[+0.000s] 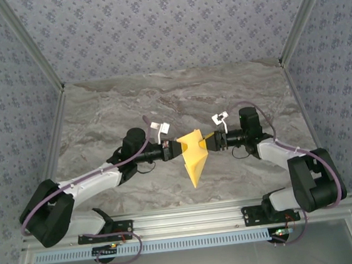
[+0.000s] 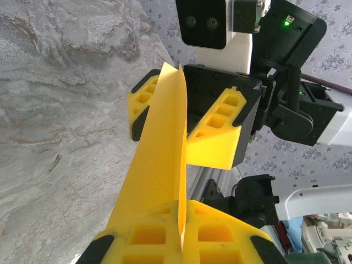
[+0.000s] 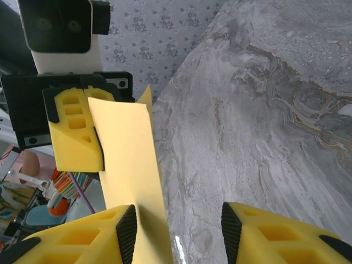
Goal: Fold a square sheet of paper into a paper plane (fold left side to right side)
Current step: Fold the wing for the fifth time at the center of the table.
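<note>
One paper plane (image 1: 195, 161) is here, yellow and folded thin, and it sits in the middle between two grippers over the grey table (image 1: 98, 115). From above, its long way runs from far to near. The wide end is up by the grippers and the pointy tip aims at the near edge, where the arm bases are. The left gripper (image 1: 179, 149) comes in from the left and pinches the wide end tight. In its own camera the two yellow fingers (image 2: 137, 236) are squeezed together at the bottom, and the paper (image 2: 165, 165) stands on its edge between them. The right gripper (image 1: 207, 142) comes in from the right. Its fingers (image 3: 286, 236) are spread wide, and the paper (image 3: 129, 159) is right beside one of them.
</note>
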{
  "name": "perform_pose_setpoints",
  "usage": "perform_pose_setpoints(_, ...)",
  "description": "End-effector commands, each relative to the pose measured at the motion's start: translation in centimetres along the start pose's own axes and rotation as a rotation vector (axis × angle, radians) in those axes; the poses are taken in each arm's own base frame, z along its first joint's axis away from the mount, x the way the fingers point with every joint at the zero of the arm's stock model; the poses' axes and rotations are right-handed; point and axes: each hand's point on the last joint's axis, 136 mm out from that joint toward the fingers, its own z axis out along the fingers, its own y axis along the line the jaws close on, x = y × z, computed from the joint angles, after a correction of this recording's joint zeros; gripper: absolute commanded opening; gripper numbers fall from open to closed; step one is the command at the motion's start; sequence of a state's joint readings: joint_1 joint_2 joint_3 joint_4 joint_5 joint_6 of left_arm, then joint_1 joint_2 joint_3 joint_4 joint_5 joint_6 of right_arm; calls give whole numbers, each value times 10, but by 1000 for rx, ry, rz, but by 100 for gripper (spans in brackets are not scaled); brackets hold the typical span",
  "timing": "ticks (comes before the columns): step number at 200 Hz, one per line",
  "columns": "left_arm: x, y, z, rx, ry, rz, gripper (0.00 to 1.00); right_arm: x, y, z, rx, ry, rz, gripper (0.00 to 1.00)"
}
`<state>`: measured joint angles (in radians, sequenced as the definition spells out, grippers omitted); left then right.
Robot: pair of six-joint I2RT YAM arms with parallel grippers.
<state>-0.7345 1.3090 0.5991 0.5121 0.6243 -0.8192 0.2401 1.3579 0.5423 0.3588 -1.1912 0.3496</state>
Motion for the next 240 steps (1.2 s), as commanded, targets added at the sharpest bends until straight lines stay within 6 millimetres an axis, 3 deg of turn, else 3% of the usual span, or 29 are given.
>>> perform_pose_setpoints(1,-1,4,-1,-10,6,1,0,1,2,1,-14,25,0,40)
perform_pose_setpoints(16,-1,12,0,-30,8,-20,0,3,-1,1,-1,29,10,34)
perform_pose_setpoints(44,1,29,6,-74,27,-49,0,7,-8,0,45,41,41,11)
perform_pose_setpoints(67,5,47,11,-116,49,-70,0,16,-25,-3,145,71,123,1)
perform_pose_setpoints(81,7,57,17,-135,65,-77,0,22,-33,-3,176,91,181,0)
perform_pose_setpoints(105,11,75,29,-170,105,-88,26,37,-50,-4,256,126,304,0)
perform_pose_setpoints(119,10,86,33,-203,117,-92,49,44,-56,-5,292,137,358,0)
perform_pose_setpoints(145,4,103,24,-315,113,-70,62,52,-63,-7,347,148,409,0)
perform_pose_setpoints(163,0,100,12,-371,93,-15,67,55,-70,-8,397,140,456,0)
perform_pose_setpoints(186,2,91,-8,-493,70,93,66,50,-77,-10,446,109,533,0)
perform_pose_setpoints(210,28,66,-11,-562,120,239,65,40,-76,-7,477,103,560,0)
perform_pose_setpoints(240,66,42,4,-568,176,321,65,33,-77,-2,520,114,595,0)
